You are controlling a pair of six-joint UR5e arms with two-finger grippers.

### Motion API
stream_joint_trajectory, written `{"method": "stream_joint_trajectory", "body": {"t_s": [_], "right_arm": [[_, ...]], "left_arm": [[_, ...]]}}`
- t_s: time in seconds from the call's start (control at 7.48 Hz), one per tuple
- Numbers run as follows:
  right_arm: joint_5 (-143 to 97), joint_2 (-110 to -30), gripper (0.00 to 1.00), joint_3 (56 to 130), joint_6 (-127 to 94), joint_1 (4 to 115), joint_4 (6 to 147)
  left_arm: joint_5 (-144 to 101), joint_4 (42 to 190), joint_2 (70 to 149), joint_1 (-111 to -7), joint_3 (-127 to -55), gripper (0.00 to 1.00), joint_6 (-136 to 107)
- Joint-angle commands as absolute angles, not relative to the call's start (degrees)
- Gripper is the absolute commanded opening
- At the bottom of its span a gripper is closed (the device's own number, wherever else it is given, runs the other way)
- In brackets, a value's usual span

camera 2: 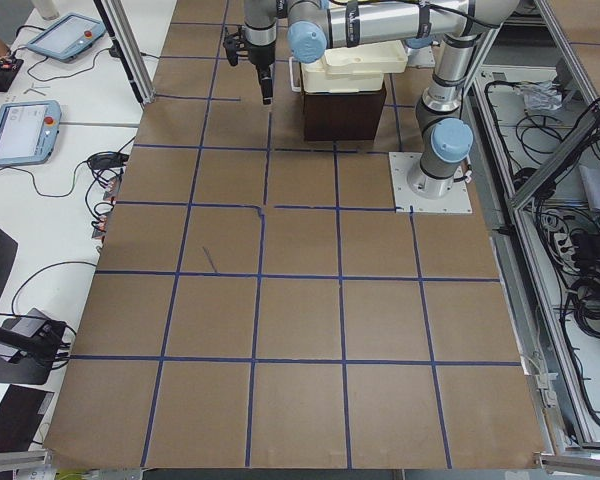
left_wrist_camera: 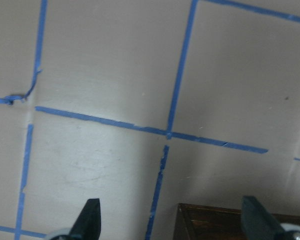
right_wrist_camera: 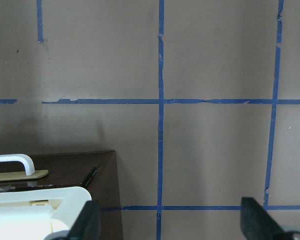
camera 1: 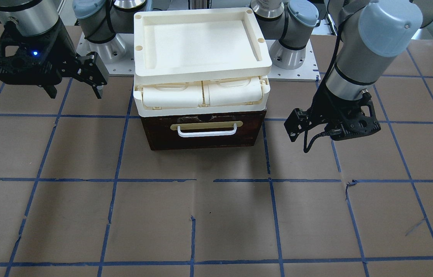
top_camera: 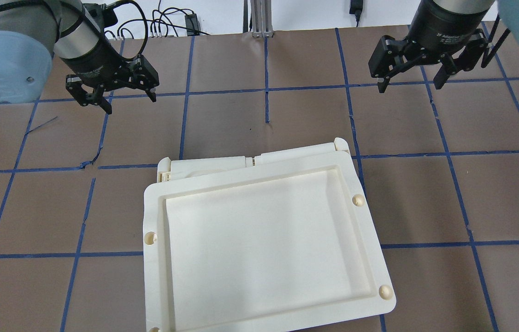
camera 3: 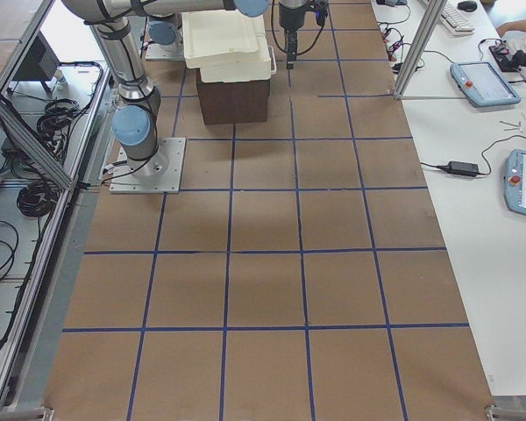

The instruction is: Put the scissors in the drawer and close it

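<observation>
Brown paper covers the table (camera 1: pixel 216 223). The left gripper (top_camera: pixel 130 103) hangs empty, its jaws apart. The drawer (camera 1: pixel 201 132), near the robot-side edge, looks fully pushed in. The scissors show in no view and are probably inside. The right gripper (top_camera: pixel 410 87) hangs likewise spread and empty. I judge both arms stand clear because the work is finished.

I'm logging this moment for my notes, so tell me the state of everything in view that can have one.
drawer: pushed in, shut.
scissors: not visible in any view; cannot tell where they are.
left gripper: open, empty, above the table.
right gripper: open, empty, above the table.
cream tray: empty, resting on top of the unit.
cream compartments: both look shut.
</observation>
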State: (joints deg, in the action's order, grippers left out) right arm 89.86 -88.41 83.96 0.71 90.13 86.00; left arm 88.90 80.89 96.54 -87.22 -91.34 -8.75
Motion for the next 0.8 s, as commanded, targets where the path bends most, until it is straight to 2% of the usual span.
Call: {"method": "stream_joint_trajectory", "body": {"t_s": [0.0, 0.67], "right_arm": [[90.26, -87.98, 1.00, 81.84, 0.96, 90.18, 82.46], [90.09, -87.98, 1.00, 82.18, 1.14, 90.18, 82.27]], "left_arm": [[87.19, 79.63, 97.03, -87.54, -92.19, 1.00, -8.88], [87.71, 79.89, 96.59, -87.54, -92.55, 1.00, -4.75]]}}
